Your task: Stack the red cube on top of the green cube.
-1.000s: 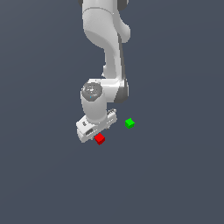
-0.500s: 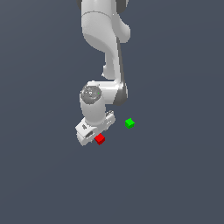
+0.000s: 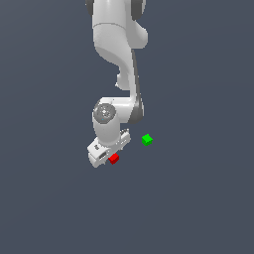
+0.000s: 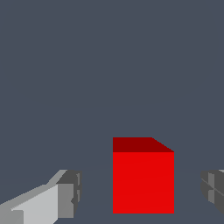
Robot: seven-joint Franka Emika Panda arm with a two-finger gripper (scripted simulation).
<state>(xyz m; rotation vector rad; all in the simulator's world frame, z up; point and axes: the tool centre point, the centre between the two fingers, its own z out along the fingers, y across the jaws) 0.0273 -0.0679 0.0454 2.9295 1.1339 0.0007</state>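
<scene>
Claw (image 4: 140, 192): spread wide, fingers either side of the red cube, gripping nothing.
Red cube (image 4: 143, 181): on the counter (image 3: 198, 198), between the fingers, apparently clear of both.
Green cube (image 3: 147, 140): on the counter, near the red cube, toward the exterior view's right.

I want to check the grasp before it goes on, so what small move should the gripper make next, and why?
Probably close the gripper on the red cube. The wrist view shows the cube between the two open fingers, with gaps on both sides, so it is not yet gripped. The green cube sits apart, bare.
</scene>
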